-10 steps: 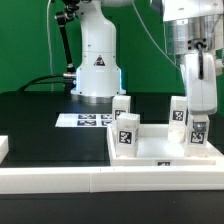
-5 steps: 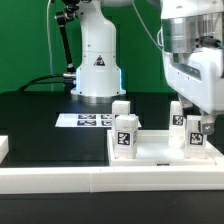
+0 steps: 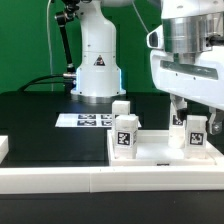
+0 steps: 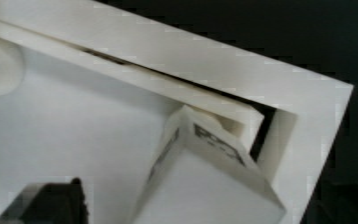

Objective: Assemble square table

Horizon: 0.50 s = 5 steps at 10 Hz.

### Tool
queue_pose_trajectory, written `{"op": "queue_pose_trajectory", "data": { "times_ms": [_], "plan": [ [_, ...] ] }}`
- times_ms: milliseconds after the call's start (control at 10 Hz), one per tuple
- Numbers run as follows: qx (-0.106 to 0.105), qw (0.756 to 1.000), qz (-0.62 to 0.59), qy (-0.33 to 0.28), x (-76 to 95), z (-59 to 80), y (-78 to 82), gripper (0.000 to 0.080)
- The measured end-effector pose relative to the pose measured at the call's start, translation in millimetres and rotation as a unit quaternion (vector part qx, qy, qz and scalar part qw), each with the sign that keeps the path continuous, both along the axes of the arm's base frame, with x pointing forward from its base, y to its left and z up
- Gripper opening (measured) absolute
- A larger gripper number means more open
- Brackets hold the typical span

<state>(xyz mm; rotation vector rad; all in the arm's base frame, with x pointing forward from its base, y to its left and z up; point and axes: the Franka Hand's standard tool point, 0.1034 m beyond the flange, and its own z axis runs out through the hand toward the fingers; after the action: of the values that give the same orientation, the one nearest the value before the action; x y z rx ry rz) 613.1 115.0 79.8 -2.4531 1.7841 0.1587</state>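
Here we see the square top (image 3: pixel 160 152) lying on the black table (image 3: pixel 40 125), against the white rail (image 3: pixel 90 178) at the near edge. Four legs (image 3: pixel 126 136) stand upright at its corners. Our gripper (image 3: pixel 186 108) hangs released above the leg (image 3: pixel 196 130) on the exterior view's right, clear of it.

The black table (image 3: pixel 40 125) carries the marker board (image 3: pixel 88 120), the square table top (image 3: pixel 160 152) with upright legs, and a long white rail (image 3: pixel 100 180) along its front edge.
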Motion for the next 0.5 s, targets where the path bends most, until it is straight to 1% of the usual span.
{"op": "queue_pose_trajectory", "data": {
  "times_ms": [500],
  "plan": [
    [0.0,1.0,0.0,0.0,-0.1,-0.3,0.0,0.0649]
  ]
}}
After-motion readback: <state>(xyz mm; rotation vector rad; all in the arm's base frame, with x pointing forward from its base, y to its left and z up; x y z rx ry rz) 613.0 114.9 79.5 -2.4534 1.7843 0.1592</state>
